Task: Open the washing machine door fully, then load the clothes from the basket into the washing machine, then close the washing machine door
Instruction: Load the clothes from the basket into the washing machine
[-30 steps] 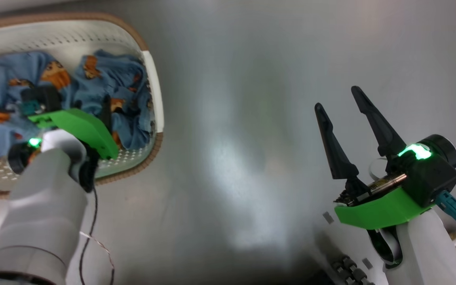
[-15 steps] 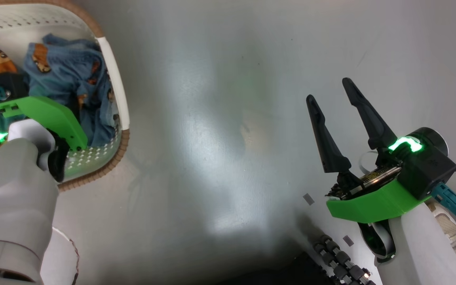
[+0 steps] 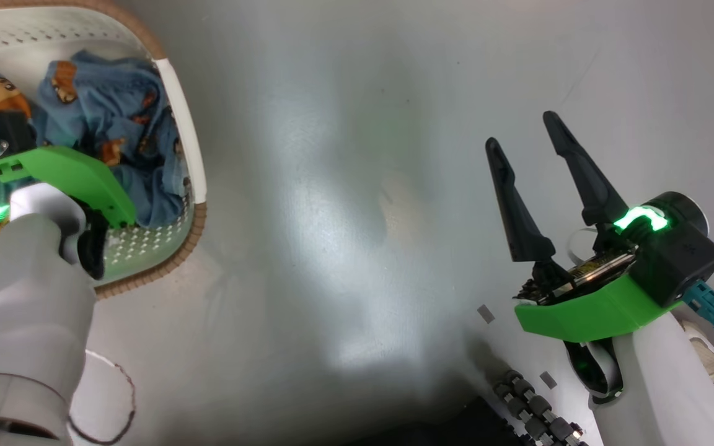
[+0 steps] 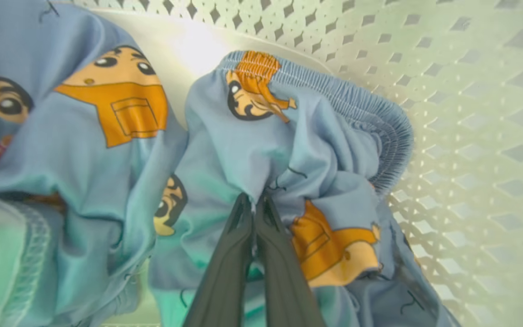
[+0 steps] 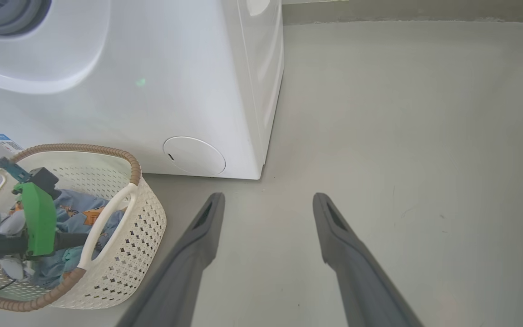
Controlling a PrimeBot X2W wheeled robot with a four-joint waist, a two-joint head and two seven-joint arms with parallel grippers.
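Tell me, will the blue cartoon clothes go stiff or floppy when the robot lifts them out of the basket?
Probably floppy: the clothes lie crumpled in soft folds, puckering where the left gripper pinches them. They would likely hang down when lifted. They look thin, so probably light; a trailing part might drag on the basket wall.

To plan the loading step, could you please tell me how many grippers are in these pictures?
2. The left gripper is down in the basket, shut on the clothes; the right gripper hangs open over the floor. None seems hidden.
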